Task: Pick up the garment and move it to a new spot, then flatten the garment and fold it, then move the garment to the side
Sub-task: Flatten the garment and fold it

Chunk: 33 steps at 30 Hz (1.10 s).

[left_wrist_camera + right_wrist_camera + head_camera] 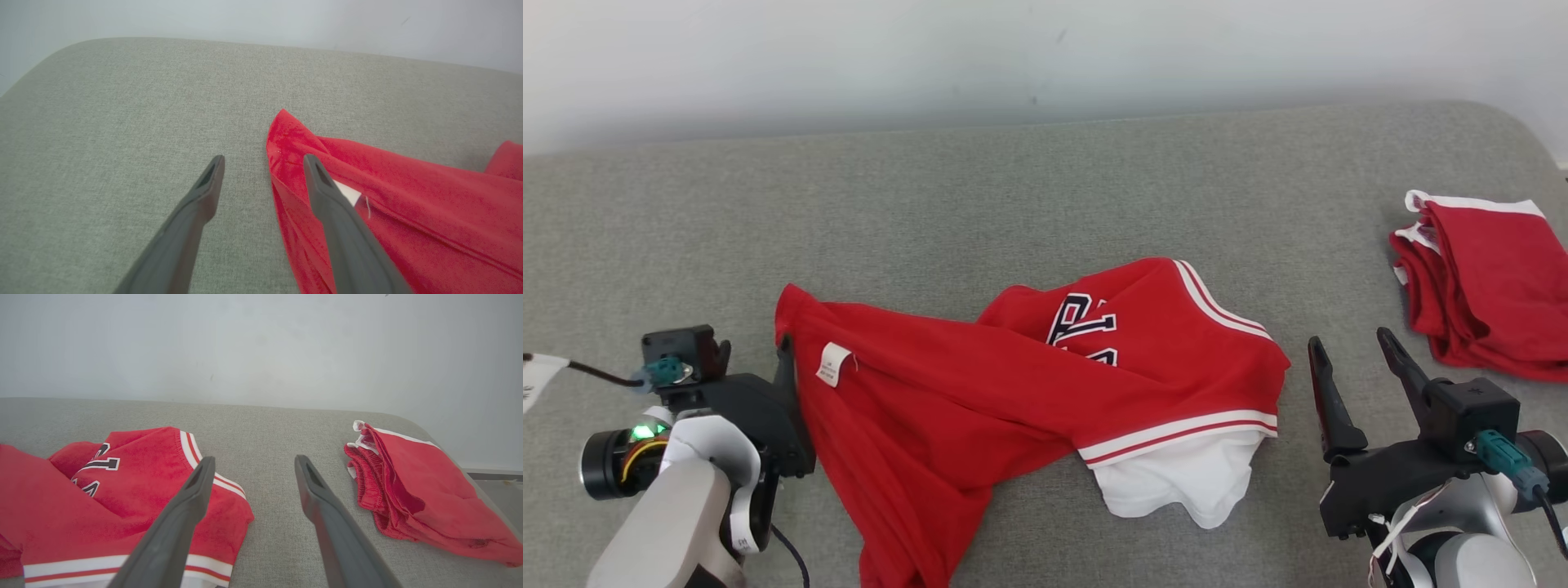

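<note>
The garment point(1013, 384), a red jersey with white-and-red trim and dark lettering, lies crumpled across the middle of the grey cushioned surface point(1013, 188). A white label point(833, 363) shows near its left corner. My left gripper point(752, 353) stands open at that corner. In the left wrist view the gripper point(263, 162) has the garment's red corner point(286, 134) just past its tips, and its right finger point(327, 192) lies over the fabric beside the label point(349, 194). My right gripper point(1349, 339) is open just right of the garment with nothing between its fingers, and the right wrist view shows the same point(254, 459).
A second pile of folded red cloth with white edging point(1486, 286) lies at the far right, also seen in the right wrist view point(412, 490). A pale wall point(1045, 57) runs behind the surface. Bare grey surface stretches behind and left of the garment.
</note>
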### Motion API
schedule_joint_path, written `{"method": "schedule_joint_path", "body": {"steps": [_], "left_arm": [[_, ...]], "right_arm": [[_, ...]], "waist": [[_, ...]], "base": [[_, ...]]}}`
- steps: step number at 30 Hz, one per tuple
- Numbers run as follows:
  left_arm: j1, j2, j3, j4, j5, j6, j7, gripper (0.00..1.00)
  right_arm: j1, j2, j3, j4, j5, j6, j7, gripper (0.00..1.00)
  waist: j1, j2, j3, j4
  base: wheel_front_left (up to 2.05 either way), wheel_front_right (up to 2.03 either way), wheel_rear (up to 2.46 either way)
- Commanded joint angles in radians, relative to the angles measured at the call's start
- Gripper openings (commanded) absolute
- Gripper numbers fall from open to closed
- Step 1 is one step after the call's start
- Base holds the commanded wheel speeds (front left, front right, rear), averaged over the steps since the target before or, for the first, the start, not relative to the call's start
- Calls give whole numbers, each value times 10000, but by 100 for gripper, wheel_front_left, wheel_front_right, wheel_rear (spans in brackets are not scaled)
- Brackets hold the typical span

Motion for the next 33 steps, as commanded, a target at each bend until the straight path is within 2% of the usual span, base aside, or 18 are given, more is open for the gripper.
{"method": "schedule_joint_path", "body": {"steps": [1, 6, 12, 13, 16, 19, 23, 24, 28, 30, 33], "left_arm": [[-18, 38, -131, 69, 153, -140, 157, 100], [-542, 138, -404, 430, 227, -335, 716, 100], [-1328, 367, -643, 1065, 336, -468, 1614, 100], [-1445, 384, -681, 1144, 329, -497, 1804, 97], [-1718, 481, -678, 1296, 236, -527, 2236, 79], [-1820, 645, -685, 1472, 258, -415, 2521, 69], [-1877, 627, -594, 1488, 57, -341, 2671, 35], [-1874, 614, -561, 1486, -14, -323, 2699, 31], [-1806, 549, -600, 1457, -95, -237, 2883, 28], [-1788, 541, -638, 1401, -78, -218, 2921, 0], [-1740, 481, -638, 1263, -51, -152, 2824, 0]], "right_arm": [[97, -16, -34, -108, -82, -23, 24, 100], [27, -29, 33, -269, -111, -23, 80, 100], [-125, -3, 211, -394, -92, -23, 74, 100], [-121, 5, 184, -397, -88, -23, 59, 100], [-121, 19, 148, -393, -91, -23, 7, 100], [-112, 62, 119, -372, -112, -23, -27, 100], [-110, 85, 45, -354, -121, -24, -59, 100], [-112, 93, 33, -352, -125, -24, -65, 100], [-150, 116, -13, -382, -156, -24, -49, 100], [-201, 122, -2, -399, -168, -24, -26, 100], [-199, 115, -9, -428, -172, -24, 14, 100]], "waist": [[0, -1, -51, 117], [0, -1, 130, 12], [0, -1, 462, -450], [0, -1, 501, -506], [0, -1, 619, -665], [0, -1, 683, -744], [0, -1, 739, -757], [0, -1, 748, -741], [0, -1, 769, -651], [0, -1, 776, -607], [0, -1, 779, -545]], "base": [[0, 0, 0], [0, 0, 0], [0, 0, 0], [0, 0, 0], [0, 0, 0], [0, 0, 0], [0, 0, 0], [0, 0, 0], [0, 0, 0], [0, 0, 0], [0, 0, 0]]}}
